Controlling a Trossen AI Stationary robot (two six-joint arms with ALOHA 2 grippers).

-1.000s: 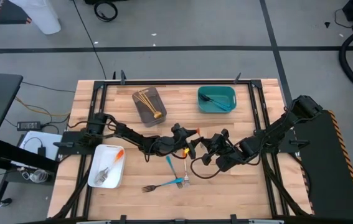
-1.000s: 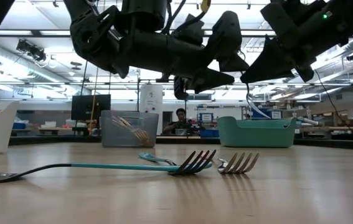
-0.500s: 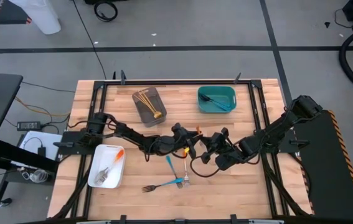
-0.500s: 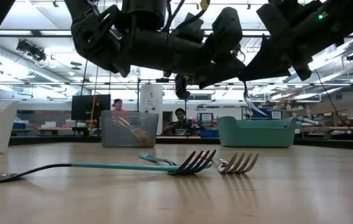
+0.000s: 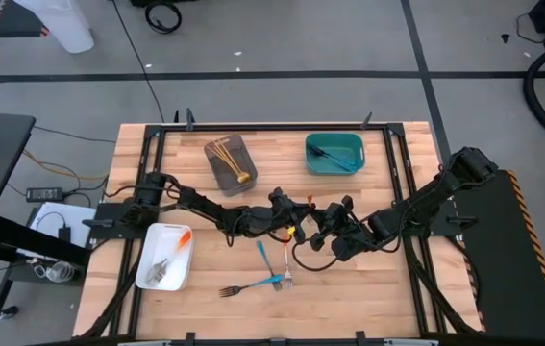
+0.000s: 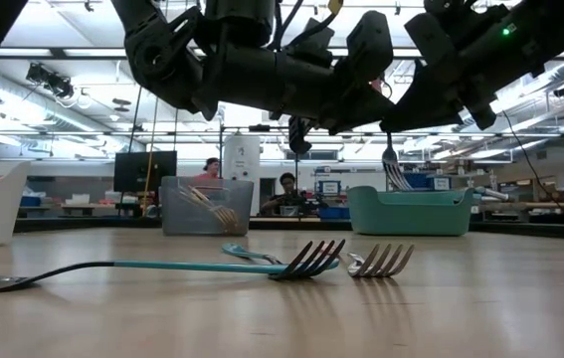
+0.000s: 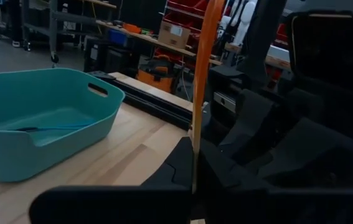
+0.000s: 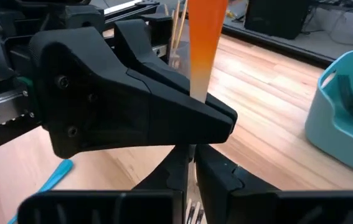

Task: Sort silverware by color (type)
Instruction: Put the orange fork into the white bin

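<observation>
Both end effectors have closed in: left end effector (image 5: 289, 217) and right end effector (image 5: 303, 224) both clench the orange-handled fork (image 8: 203, 43) above the counter (image 5: 349, 288).

Our two arms are matte black, built of chunky angular segments with black cables looping along them. The left gripper (image 8: 192, 134) shows wedge-shaped plastic fingers (image 8: 164, 109) and small round screws; a green light glows on the right arm (image 6: 505, 30).

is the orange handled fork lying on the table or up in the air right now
In the air. The orange-handled fork stands upright above the table, gripped by the left gripper and the right gripper, tines hanging down.
</observation>
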